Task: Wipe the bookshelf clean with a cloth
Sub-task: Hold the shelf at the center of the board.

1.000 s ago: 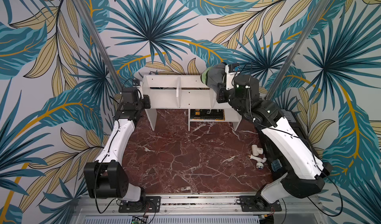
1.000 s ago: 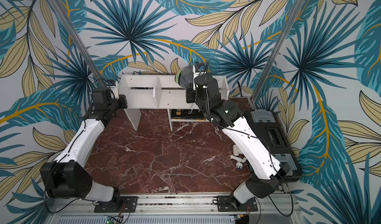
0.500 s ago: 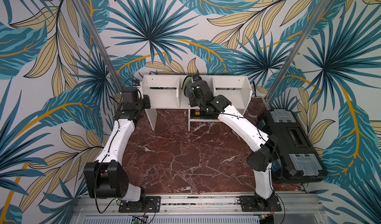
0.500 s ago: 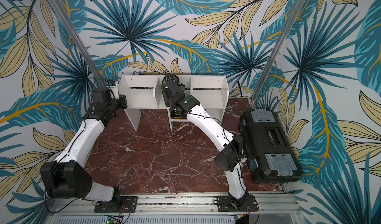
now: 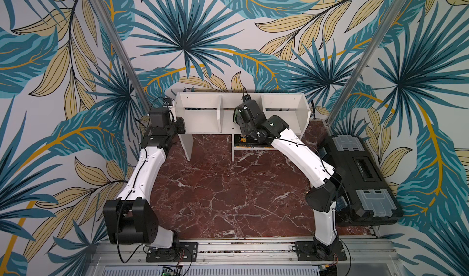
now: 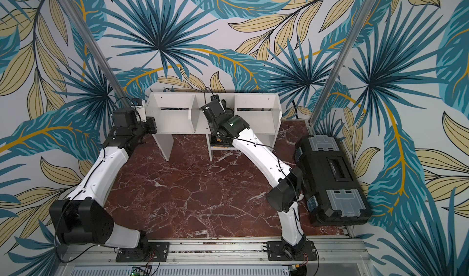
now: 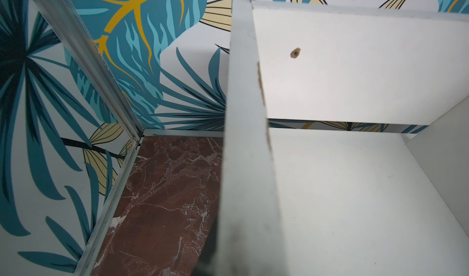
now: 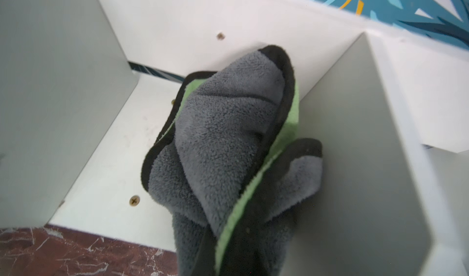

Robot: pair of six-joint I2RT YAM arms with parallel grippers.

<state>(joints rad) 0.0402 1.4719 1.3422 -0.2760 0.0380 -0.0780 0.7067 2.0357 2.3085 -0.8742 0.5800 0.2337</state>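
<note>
Three compartments: cloth [image 8: 223, 145] in middle one, wiping underway | right gripper [image 5: 238, 116] pinching cloth | left gripper [image 5: 180, 125] clamped on bookshelf's left end panel | remaining compartments' cleanliness unclear

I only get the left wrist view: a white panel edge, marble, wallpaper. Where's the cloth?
Observer: The cloth is bunched in the right claw, inside the middle upper compartment of the bookshelf.
Operator: And what is the left claw doing?
Observer: In a top view the left claw appears clamped on the shelf's left end panel.
Operator: Anything else on the table?
Observer: A black toolbox lies beside the right arm, along the right edge of the table.
</note>
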